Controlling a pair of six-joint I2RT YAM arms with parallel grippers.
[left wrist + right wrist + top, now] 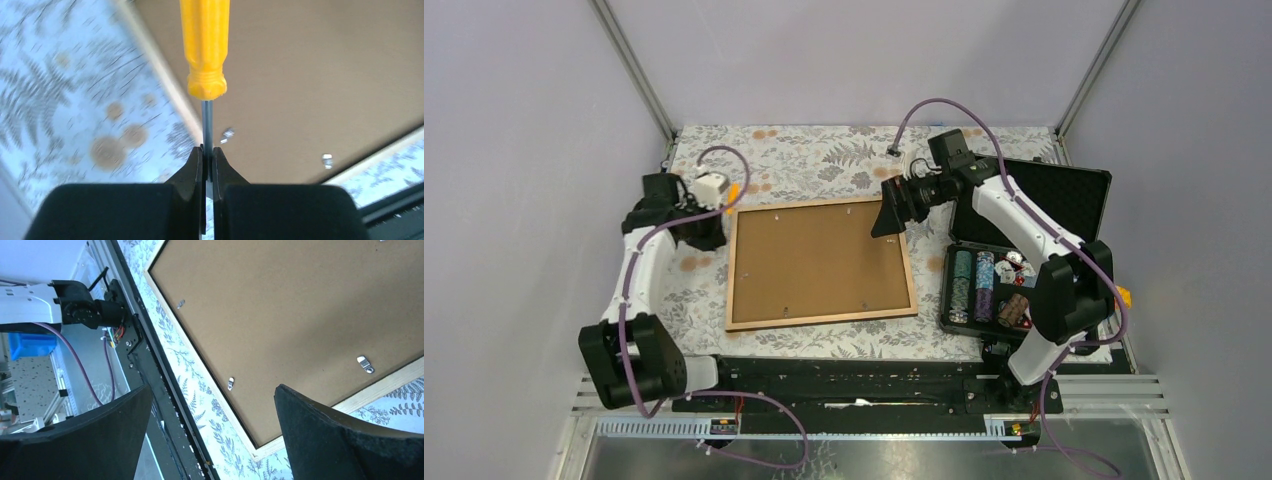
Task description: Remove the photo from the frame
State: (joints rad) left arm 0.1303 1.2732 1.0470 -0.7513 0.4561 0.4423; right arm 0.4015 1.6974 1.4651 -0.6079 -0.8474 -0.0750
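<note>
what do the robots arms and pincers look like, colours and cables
The left arm and right arm have white shells, black joints and black bases, each trailed by a purple cable. The left pincer and right pincer have matte black, wedge-shaped fingers.

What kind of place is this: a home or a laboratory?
Probably a laboratory robot cell: two arms on a black rail, bare grey walls with aluminium posts, and a frame lying back-up on a patterned table.

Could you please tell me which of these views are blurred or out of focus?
Left wrist: the tablecloth and frame are smeared, the screwdriver sharper. Right wrist: the frame's back is crisp, the right hand dark with little detail. Top external: evenly lit, sharp.
</note>
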